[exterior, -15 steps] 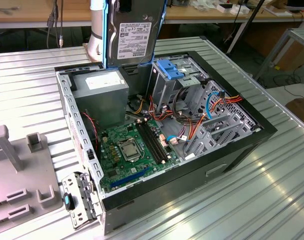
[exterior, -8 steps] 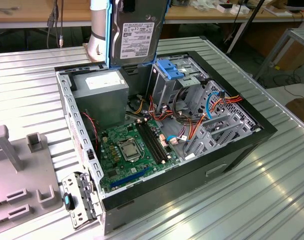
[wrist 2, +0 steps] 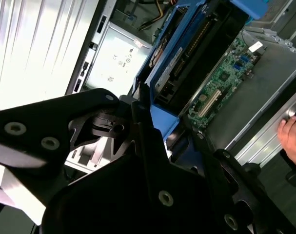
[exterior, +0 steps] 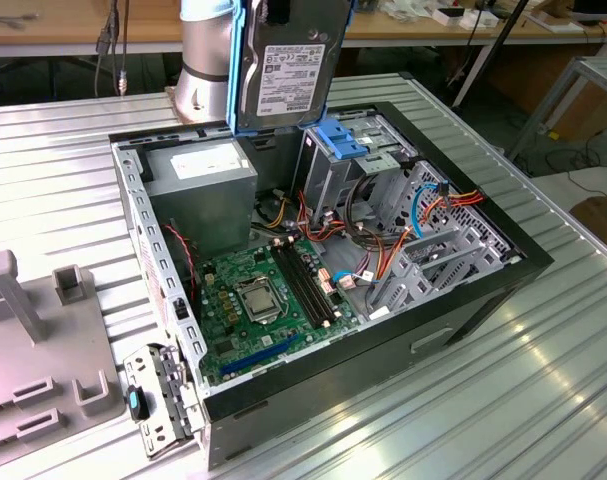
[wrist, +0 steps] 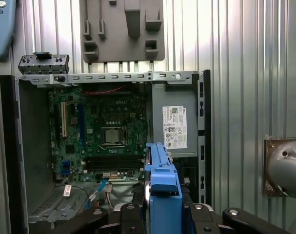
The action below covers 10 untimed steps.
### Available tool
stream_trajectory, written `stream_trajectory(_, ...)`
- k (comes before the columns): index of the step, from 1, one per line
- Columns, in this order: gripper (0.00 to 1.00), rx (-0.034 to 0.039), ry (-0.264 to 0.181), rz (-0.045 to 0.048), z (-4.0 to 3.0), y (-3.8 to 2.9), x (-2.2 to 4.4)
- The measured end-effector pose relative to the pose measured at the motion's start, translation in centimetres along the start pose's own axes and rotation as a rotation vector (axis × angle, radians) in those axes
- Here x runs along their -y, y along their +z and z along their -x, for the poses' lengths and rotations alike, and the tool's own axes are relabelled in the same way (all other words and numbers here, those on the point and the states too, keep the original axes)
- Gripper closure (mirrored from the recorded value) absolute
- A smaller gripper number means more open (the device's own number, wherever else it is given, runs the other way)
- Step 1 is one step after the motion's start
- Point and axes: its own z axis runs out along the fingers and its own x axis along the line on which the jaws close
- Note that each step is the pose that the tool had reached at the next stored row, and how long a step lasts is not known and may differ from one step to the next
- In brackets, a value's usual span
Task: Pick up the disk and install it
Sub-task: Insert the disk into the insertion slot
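Your gripper [wrist: 163, 219] clamps the disk [exterior: 288, 60] (dark grey, blue frame, white label), upright at top centre of the exterior view.

Disk [exterior: 288, 65]: dark grey drive framed by a bright blue carrier, white label facing outward. It hung upright, aloft above the open case [exterior: 453, 325].
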Motion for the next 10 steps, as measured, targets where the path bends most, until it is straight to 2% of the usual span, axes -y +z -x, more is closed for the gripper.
stream_trajectory(3,0.63,0.0001,0.0,0.0,-0.21,0.03,0.34)
stream_trajectory(8,0.63,0.0001,0.0,0.0,-1.6,0.05,0.49)
stream_trajectory(10,0.63,0.0001,0.0,0.0,-2.44,0.08,0.52)
